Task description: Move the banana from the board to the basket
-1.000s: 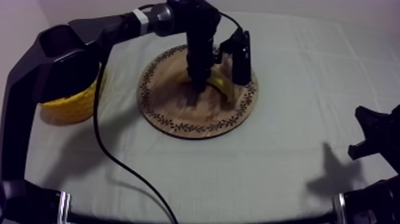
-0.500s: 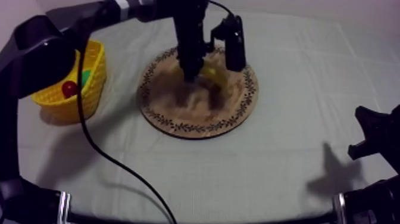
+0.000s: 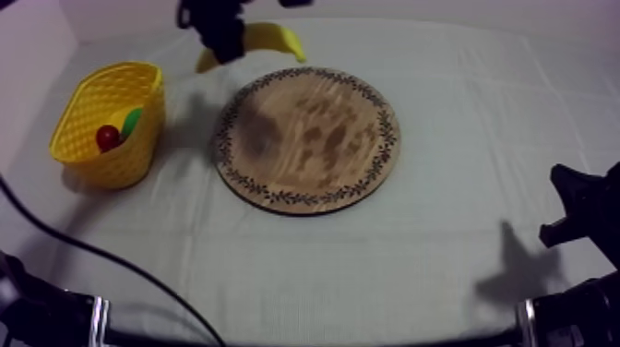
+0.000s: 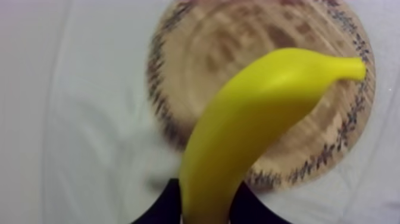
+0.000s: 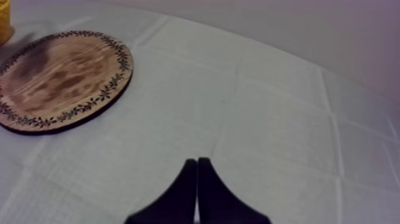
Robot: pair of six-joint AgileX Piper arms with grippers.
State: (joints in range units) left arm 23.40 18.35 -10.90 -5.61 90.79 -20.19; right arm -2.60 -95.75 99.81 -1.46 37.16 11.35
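My left gripper (image 3: 221,41) is high above the table's back, shut on the yellow banana (image 3: 263,39), between the board and the basket. Seen from the left wrist, the banana (image 4: 250,125) sticks out from between my black fingers (image 4: 161,205) over the round wooden board (image 4: 196,53). That board (image 3: 309,138) lies bare mid-table. To the left stands the yellow basket (image 3: 83,106), holding a small red fruit (image 3: 108,137) and something green. My right gripper (image 5: 197,170) is shut on nothing, low over the cloth at the right, with the board (image 5: 59,77) ahead of it.
My right arm (image 3: 577,217) rests at the table's right edge. A black cable (image 3: 111,263) crosses the front left of the cloth.
My left gripper has lifted the banana off the board and carried it up and leftward, toward the basket. The left arm has swung off the basket. The right arm is still.
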